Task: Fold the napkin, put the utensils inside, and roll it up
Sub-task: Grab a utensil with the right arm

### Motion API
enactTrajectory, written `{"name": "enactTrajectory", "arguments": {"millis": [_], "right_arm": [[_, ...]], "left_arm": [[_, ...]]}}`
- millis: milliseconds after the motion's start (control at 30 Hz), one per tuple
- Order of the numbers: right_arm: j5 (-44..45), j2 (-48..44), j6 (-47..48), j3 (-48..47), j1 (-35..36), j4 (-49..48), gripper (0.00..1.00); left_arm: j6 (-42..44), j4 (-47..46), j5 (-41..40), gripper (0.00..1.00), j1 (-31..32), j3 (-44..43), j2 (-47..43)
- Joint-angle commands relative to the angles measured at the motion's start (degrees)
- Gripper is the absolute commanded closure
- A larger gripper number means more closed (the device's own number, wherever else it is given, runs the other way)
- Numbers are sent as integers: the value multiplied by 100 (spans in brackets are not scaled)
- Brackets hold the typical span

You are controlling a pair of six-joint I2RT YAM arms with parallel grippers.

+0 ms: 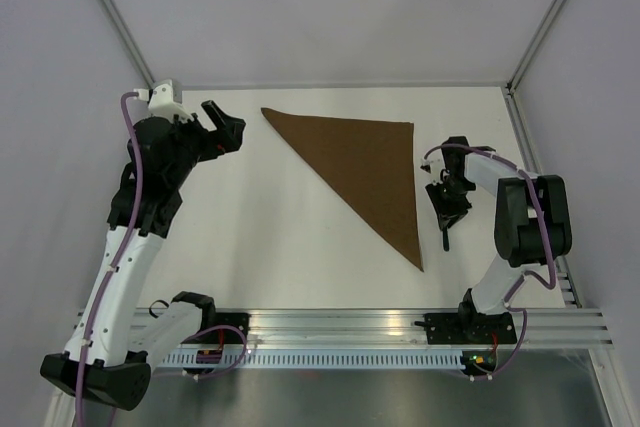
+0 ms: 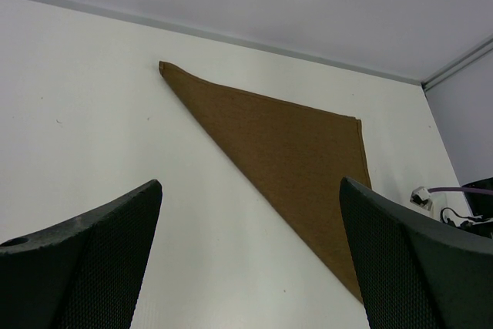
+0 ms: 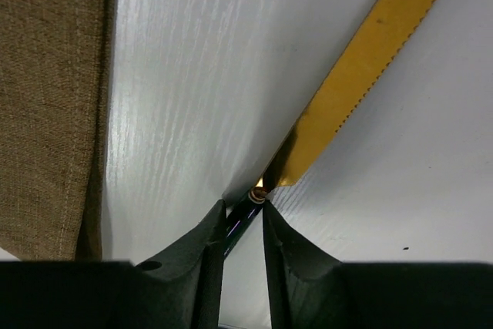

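Two fingers of the right hand pinch the dark handle of the knife. Its yellow blade points to one o'clock in the wrist view, over the white desk. At nine o'clock from that hand, seen from the top, lies the napkin, folded into a triangle. Further on at nine o'clock, the left hand hangs wide open, holding nothing. Folding looks done. Putting the knife on the cloth and rolling it up are left.
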State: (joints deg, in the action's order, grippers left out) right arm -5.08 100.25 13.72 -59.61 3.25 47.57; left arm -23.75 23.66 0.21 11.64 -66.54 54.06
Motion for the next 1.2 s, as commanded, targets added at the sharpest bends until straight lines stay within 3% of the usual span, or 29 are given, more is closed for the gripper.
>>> {"name": "enactTrajectory", "arguments": {"millis": [0, 167, 233, 933, 1167], "right_arm": [[297, 425, -150, 108, 1, -2, 70], [227, 584, -150, -58, -8, -117, 96], [209, 566, -141, -173, -8, -169, 99], [-212, 302, -27, -1922, -8, 498, 99], [-695, 689, -70, -3169, 377, 1061, 100]], "left_arm": [[-51, -195, 93, 0, -13, -148, 60], [-34, -195, 76, 0, -21, -175, 122], [-33, -195, 76, 0, -13, -183, 166], [-42, -195, 85, 0, -13, -298, 377], [-60, -186, 67, 0, -13, -333, 403]]}}
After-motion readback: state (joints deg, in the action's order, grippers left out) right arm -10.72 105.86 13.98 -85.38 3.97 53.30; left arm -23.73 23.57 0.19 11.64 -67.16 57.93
